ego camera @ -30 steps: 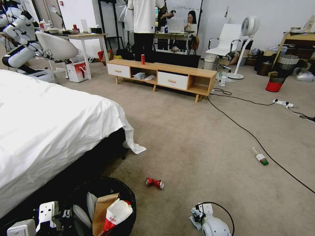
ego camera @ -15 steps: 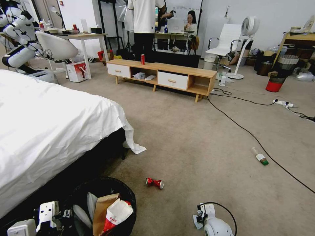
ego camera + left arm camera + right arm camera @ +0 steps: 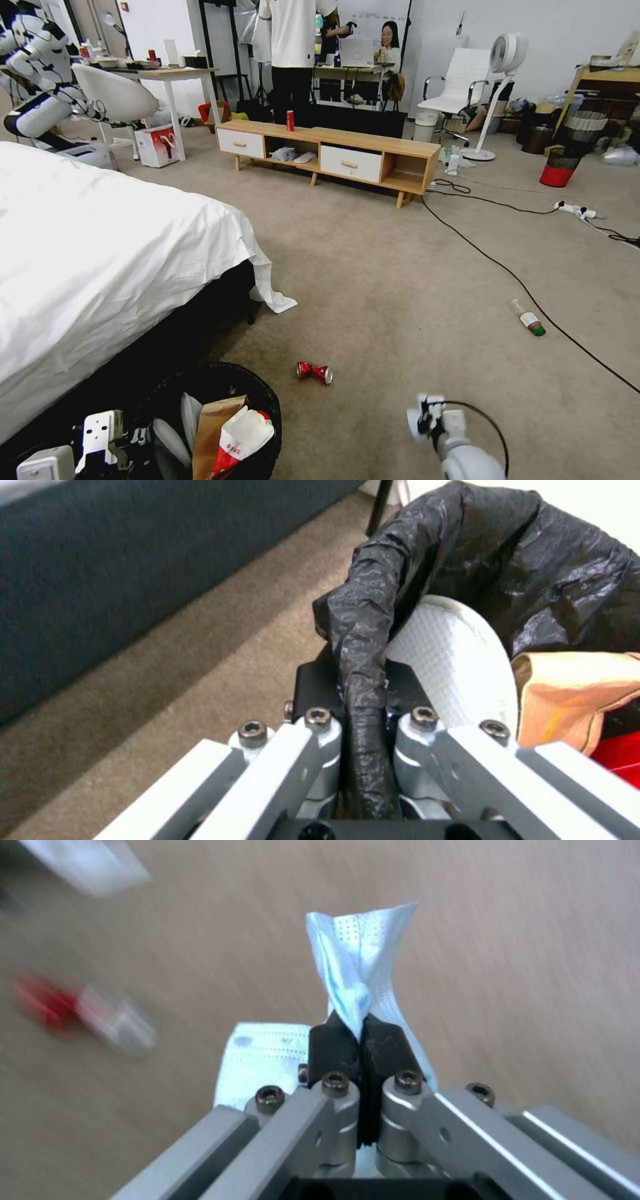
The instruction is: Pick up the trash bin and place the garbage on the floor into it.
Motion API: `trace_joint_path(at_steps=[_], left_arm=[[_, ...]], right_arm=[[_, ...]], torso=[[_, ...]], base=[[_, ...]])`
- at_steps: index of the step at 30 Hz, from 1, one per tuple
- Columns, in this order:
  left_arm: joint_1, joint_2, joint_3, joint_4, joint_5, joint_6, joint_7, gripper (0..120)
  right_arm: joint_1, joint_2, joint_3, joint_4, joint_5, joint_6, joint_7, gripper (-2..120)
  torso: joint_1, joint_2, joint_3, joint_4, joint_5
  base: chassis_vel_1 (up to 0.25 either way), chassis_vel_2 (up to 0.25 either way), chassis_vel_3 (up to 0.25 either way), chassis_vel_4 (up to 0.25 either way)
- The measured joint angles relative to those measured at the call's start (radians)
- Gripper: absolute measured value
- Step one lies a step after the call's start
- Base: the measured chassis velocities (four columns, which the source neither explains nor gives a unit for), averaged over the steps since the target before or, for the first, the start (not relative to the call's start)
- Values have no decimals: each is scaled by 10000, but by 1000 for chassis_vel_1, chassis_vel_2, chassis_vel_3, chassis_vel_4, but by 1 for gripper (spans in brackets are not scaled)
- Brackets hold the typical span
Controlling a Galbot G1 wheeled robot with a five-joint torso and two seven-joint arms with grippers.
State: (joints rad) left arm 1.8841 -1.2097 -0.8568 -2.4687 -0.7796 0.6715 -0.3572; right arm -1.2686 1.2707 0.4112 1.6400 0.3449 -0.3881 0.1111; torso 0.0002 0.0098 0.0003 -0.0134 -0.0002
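On the carpet (image 3: 400, 280) by the bed (image 3: 100, 267), left fingers (image 3: 320, 730) clamp the trash bin (image 3: 213, 387) rim, right fingers (image 3: 333, 1045) pinch a blue face mask (image 3: 357, 960).

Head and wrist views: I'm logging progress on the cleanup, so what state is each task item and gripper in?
trash bin: upright, holding paper bag and packet
left gripper: shut on the bin's lined rim
right gripper: shut on pale-blue face mask
crushed can: lying on carpet
green-capped bottle: lying on carpet beside a cable

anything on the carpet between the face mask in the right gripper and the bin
Nothing visible blocks it. The right gripper pinches the face mask; the trash bin sits to its left, with the crushed can just beyond the direct line.
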Motion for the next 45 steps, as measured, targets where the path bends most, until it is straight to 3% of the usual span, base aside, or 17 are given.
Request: trace_joint_path(at_steps=[1, 4, 7, 9, 15, 21, 24, 30, 39, 45], left_arm=[[0, 0, 0, 0, 0, 0, 0, 4], [-45, -19, 58, -1, -520, 23, -62, 4], [-68, -20, 54, -2, -682, 23, -88, 4], [-131, -25, 13, 2, -1112, 23, -122, 4], [-212, -33, -63, 53, -1569, -12, -127, 4], [-219, -39, -79, 54, -1685, -26, -134, 4], [-235, -48, -84, 3, -1746, -31, -155, 4], [-230, -81, -73, -91, -1776, -31, -192, 4], [-193, -219, -17, -196, -1743, 28, -235, 4], [-178, -276, -47, -210, -1736, 34, -209, 4]], right_arm=[[0, 0, 0, 0, 0, 0, 0, 0], [-84, -713, -128, 2473, 1919, 856, -444, 0], [-22, -909, -172, 2811, 2231, 957, -552, 0], [165, -1550, -301, 3641, 3050, 1172, -812, 0], [530, -2566, -414, 4564, 4226, 1498, -1509, 0], [650, -3035, -360, 4971, 5003, 1768, -2442, 0], [503, -3488, -335, 5405, 5327, 2106, -3658, 0], [608, -3889, -667, 5888, 5521, 2199, -4524, 0], [2688, -4287, -2882, 6150, 6487, 1979, -5194, 0], [4078, -3997, -4478, 5671, 6613, 1963, -5256, 0]], torso=[[0, 0, 0, 0, 0], [0, 0, 1, 2, 2], [0, 0, 0, 3, 5], [0, 0, 0, 3, 1], [0, 0, 1, 2, 4], [0, 0, 1, 2, 4], [-1, 0, 0, 0, 2], [0, 0, 1, -1, 3], [0, 1, 0, 2, 1], [-1, 0, 1, 4, 2]], base=[[0, 0, 0, 0], [0, 0, 0, 0], [0, 0, 0, 0], [0, 0, 0, 0], [0, 0, 0, 0], [0, 0, 0, 0], [0, 0, 0, 0], [0, 0, 0, 0], [0, 0, 0, 0], [0, 0, 0, 0]])
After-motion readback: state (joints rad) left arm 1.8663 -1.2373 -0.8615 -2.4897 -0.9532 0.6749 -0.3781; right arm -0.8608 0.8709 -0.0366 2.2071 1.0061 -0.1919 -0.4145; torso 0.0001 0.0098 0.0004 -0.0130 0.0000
